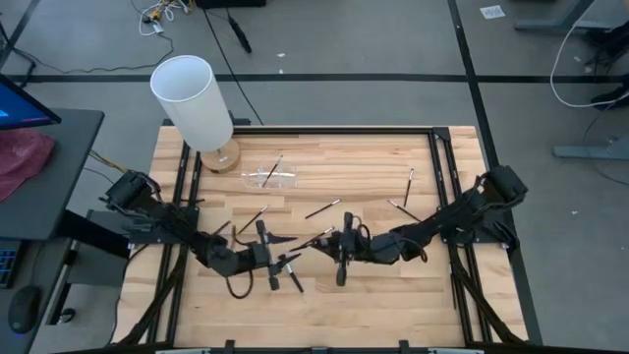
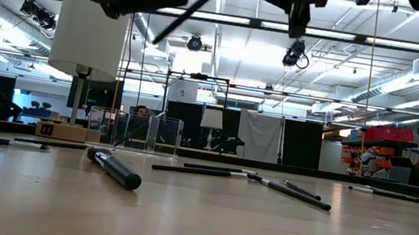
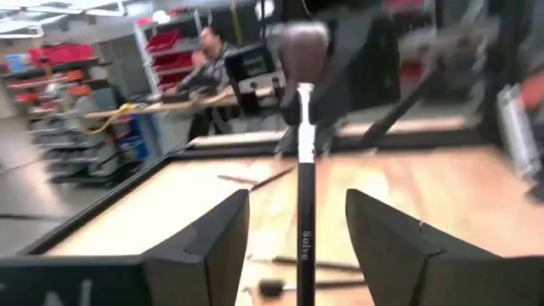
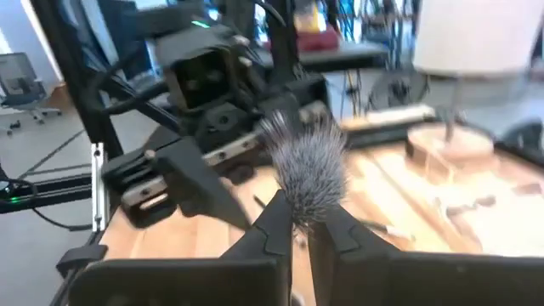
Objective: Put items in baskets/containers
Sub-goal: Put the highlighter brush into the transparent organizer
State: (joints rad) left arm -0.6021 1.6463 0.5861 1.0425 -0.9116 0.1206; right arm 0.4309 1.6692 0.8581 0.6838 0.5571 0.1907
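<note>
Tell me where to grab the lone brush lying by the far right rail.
Take the brush mid-handle from straight above, fingers closing across its thin shaft: it lies flat on the table, running roughly near-to-far, nothing touching it. The right gripper is nearest but shut on a fluffy brush.

Tall white lamp point(image 1: 194, 99) w/ round wooden base at far left corner of wooden counter point(image 1: 373, 295). Red cloth point(image 1: 22, 162) on dark side desk point(image 1: 69, 147) off to left. Cables point(image 1: 167, 12) on grey floor. Person point(image 3: 208, 64) at bench in bkgd.
</note>
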